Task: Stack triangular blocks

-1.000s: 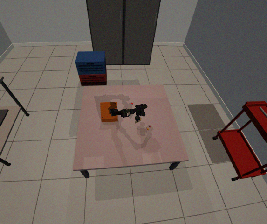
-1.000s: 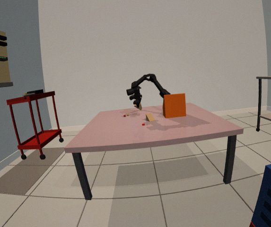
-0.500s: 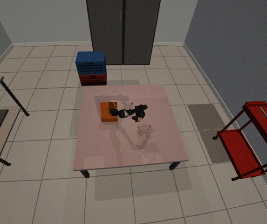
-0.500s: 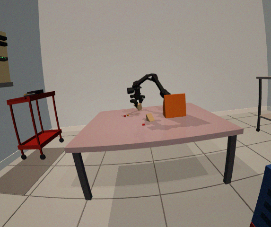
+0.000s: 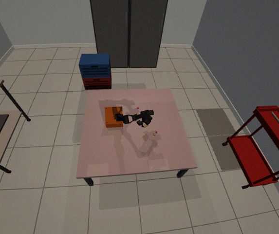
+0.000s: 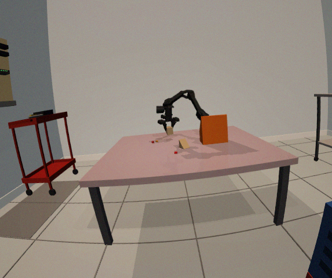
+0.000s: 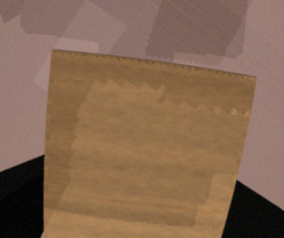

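Note:
My gripper [image 6: 169, 128] is shut on a tan triangular block [image 5: 145, 125] [image 6: 170, 130] [image 7: 142, 154] and holds it in the air above the table [image 5: 101, 151] [image 6: 148, 167]. In the wrist view one broad face of the block fills the middle, with a dark finger at each side; its sloped face cannot be told for certain. The other triangular block [image 6: 183, 143] stands on the table, apart from the held one, with its sloped face showing in the exterior view. In the top view the arm hides most of it.
A tall orange box [image 5: 109, 120] [image 6: 214, 130] stands under the arm's base. A small red cube [image 5: 138, 107] [image 6: 175, 152] lies near the standing block. Another red cube [image 5: 156, 131] [image 6: 152, 142] and an orange cube [image 5: 154, 134] [image 6: 157, 141] lie together on the held block's other side.

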